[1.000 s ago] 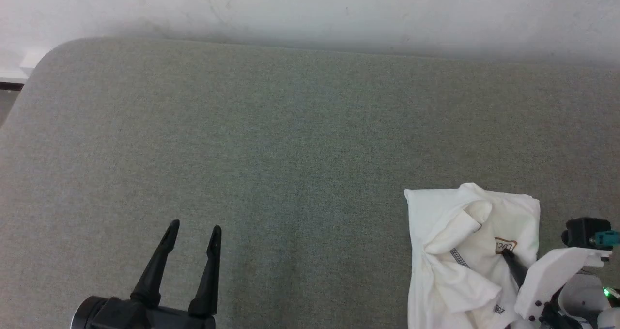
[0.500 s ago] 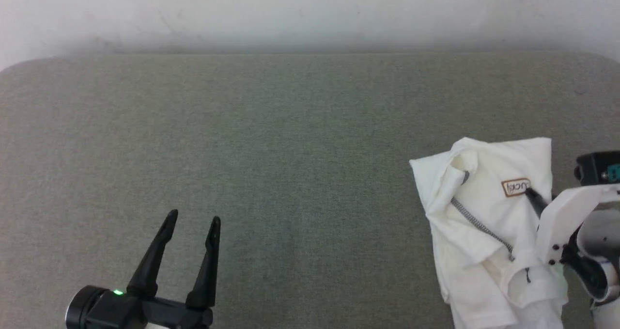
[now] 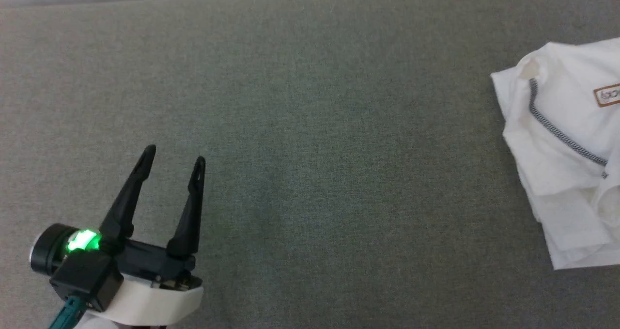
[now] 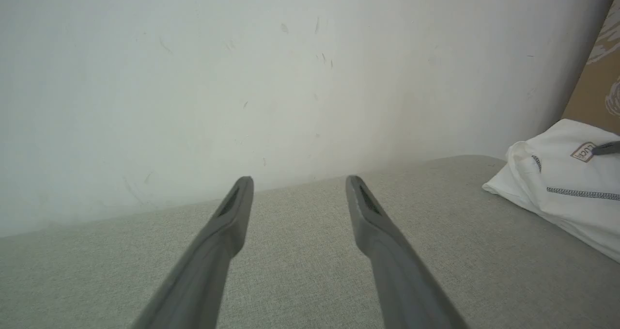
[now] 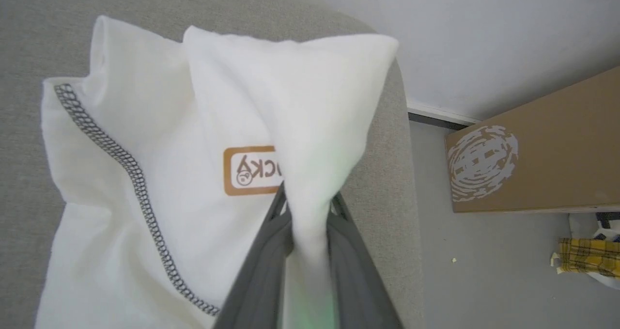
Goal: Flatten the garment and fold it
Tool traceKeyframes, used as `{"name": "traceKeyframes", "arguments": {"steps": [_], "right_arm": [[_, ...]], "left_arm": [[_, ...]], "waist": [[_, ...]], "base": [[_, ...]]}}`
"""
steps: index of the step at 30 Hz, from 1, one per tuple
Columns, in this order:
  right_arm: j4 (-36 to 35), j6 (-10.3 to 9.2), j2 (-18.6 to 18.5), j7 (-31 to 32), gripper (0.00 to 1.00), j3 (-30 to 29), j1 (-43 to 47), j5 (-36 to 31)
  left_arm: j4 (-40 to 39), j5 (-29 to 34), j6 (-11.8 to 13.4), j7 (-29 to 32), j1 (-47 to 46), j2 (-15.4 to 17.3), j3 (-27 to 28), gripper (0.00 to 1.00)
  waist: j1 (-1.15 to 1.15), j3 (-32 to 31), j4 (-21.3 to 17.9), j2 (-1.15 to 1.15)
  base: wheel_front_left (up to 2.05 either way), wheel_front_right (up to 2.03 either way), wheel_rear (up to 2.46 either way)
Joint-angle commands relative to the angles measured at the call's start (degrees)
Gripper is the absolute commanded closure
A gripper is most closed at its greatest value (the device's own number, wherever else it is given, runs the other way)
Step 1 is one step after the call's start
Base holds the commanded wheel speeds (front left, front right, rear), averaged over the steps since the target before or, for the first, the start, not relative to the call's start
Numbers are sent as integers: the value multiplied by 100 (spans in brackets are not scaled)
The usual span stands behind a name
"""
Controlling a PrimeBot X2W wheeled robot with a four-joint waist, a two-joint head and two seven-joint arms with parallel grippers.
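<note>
Some of the garment (image 3: 557,140) runs off the head view's right edge; it lies on the grey cushion (image 3: 310,125), well apart from the left gripper (image 3: 175,153), which is spread and empty. In the left wrist view the garment is clipped at the right. In the right wrist view, the right gripper (image 5: 309,198) pinches a raised fold beside the patch (image 5: 247,170), hiding some of its lettering.

My left end effector (image 3: 175,154) hovers well above the cushion with its two dark fingers spread wide, a green light glowing at its wrist. My right end effector (image 5: 308,199) pinches a raised fold of the garment (image 5: 145,140) between its fingers.
</note>
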Motion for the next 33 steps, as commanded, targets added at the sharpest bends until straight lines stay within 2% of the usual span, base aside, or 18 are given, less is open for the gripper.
{"name": "traceKeyframes", "arguments": {"steps": [1, 9, 14, 25, 26, 27, 28, 29, 33], "right_arm": [[-1, -5, -215, 0, 100, -22, -194, -92], [193, -5, -571, -37, 100, -294, -444, -429], [409, -5, -634, -173, 100, -613, -510, -734], [765, -5, -921, -797, 100, -527, -563, -1054], [848, -5, -899, -835, 82, -537, -588, -1059], [928, -5, -858, -875, 57, -550, -618, -1071], [1000, -5, -817, -921, 10, -549, -645, -1092], [1068, -5, -789, -957, 0, -532, -663, -1121], [1297, -5, -722, -1055, 0, -468, -697, -1154]], "left_arm": [[-94, 55, -39, 16, -210, 82, 51, 0], [-274, 102, -49, 44, -571, 221, 87, 0], [-279, 115, -38, 39, -626, 254, 69, 0], [-243, 97, -25, 16, -723, 277, -13, 0], [-230, 80, -26, 12, -731, 269, -24, 0], [-222, 47, -20, 2, -735, 246, -23, 0], [-211, 12, -16, -5, -734, 229, -20, 0], [-199, -26, -13, -12, -728, 212, -14, 0], [-100, -151, 37, -20, -664, 143, 23, 0]], "waist": [[-1, 808, -227, 0], [-1, 1340, -283, 0], [-1, 1464, -318, 0], [-1, 1597, -273, 0], [-1, 1587, -267, 0], [-1, 1566, -264, 0], [-1, 1533, -263, 0], [-1, 1492, -262, 0], [-1, 1229, -258, 0]], "base": [[0, 0, 0], [0, 0, 0], [0, 0, 0], [0, 0, 0], [0, 0, 0], [0, 0, 0], [0, 0, 0], [0, 0, 0], [0, 0, 0]]}}
